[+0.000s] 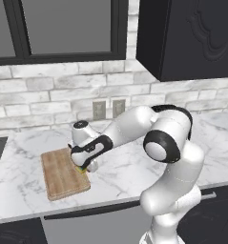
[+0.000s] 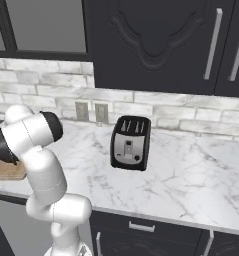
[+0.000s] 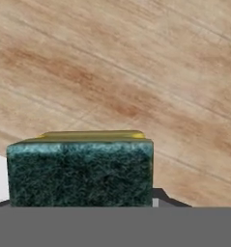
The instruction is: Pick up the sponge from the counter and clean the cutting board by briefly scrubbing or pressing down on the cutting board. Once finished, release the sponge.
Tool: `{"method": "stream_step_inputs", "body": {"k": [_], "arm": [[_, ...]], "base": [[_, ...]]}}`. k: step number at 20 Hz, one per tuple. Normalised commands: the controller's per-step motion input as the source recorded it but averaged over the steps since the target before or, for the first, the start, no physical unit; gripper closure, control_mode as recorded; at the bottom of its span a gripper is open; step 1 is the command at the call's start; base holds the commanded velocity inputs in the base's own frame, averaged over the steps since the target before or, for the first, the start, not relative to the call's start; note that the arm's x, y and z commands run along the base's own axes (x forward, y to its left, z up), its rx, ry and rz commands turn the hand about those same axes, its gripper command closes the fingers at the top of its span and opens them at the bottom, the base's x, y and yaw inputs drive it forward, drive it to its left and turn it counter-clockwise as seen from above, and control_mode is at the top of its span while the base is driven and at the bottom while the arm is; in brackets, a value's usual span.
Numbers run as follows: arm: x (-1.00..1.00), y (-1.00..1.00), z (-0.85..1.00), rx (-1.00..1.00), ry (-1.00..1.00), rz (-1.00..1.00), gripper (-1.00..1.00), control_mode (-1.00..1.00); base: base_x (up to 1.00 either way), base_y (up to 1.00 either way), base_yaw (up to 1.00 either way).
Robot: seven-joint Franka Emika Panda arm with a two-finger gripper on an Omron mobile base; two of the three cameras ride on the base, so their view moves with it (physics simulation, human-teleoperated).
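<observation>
Sponge (image 3: 80, 171) sits between the fingers, green scouring face toward the hand camera, yellow body just behind it, wood grain of the cutting board (image 3: 136, 72) filling the background. In the left base view a sliver of yellow sponge (image 1: 81, 169) shows under the gripper (image 1: 87, 166) at the right-hand edge of the cutting board (image 1: 60, 176), which lies on the counter (image 1: 134, 167) near its front edge. Gripper is pinched on the sponge. Contact with the wood cannot be confirmed from these views.

Judgement: step in hand is the scrub or press. To do it well, keep the hand over the board rather than its right edge, since the sponge is close to the rim and could slip onto the marble. Press straight down, hold the pinch steady, make short strokes inward toward the board's middle, then spread the fingers only after lifting the load off
</observation>
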Motion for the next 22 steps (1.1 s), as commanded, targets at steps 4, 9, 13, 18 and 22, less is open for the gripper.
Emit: {"method": "stream_step_inputs", "body": {"k": [4, 9, 13, 18, 22], "arm": [[0.77, 0.35, 0.0, 0.0, 0.0, 0.0, 1.0, -1.0], [0.7, 0.49, 0.0, 0.0, 0.0, 0.0, 1.0, -1.0], [0.63, 0.51, 0.0, 0.0, 0.01, 0.0, 1.0, -1.0], [0.56, 0.52, 0.0, 0.0, 0.0, 0.0, 1.0, -1.0], [0.52, 0.49, 0.0, 0.0, 0.0, 0.0, 1.0, -1.0]], "base": [[0.0, 0.0, 0.0], [0.0, 0.0, 0.0], [0.0, 0.0, 0.0], [0.0, 0.0, 0.0], [0.0, 0.0, 0.0]]}}
